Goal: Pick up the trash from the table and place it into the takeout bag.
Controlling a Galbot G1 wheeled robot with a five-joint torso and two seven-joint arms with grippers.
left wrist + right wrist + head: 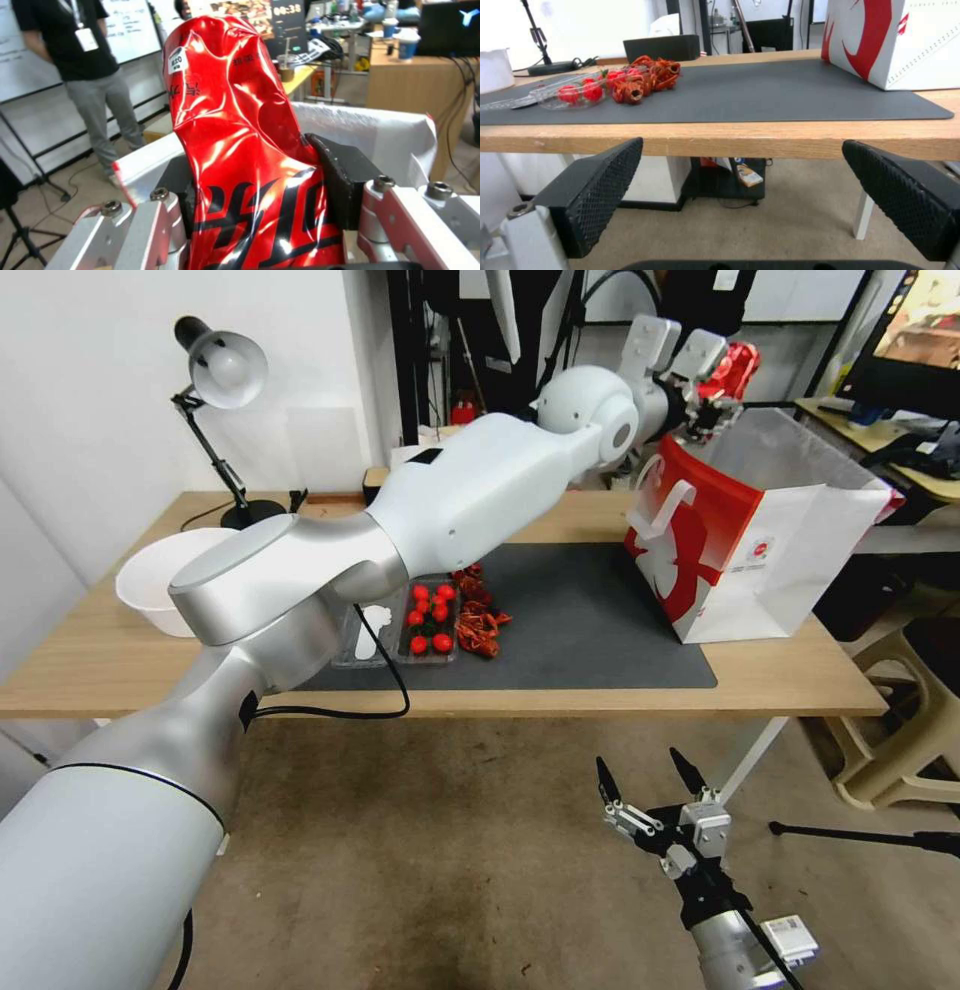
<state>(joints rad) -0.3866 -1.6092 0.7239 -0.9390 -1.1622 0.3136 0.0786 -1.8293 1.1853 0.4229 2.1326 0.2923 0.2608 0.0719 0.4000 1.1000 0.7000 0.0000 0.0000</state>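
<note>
Crushed red can (240, 150), glossy and dented, clamped in left gripper (260, 195).

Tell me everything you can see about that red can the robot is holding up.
The crushed red can is shiny, dented metal with black lettering and a small white sticker near its top. It stands roughly upright, pinched between the black pads of the left gripper, which holds it in the air over the open top of the takeout bag. Nothing else touches it.

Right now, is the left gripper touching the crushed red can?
Touching. In the left wrist view, the left gripper is shut on the crushed red can, and a black finger presses its dented side.
</note>
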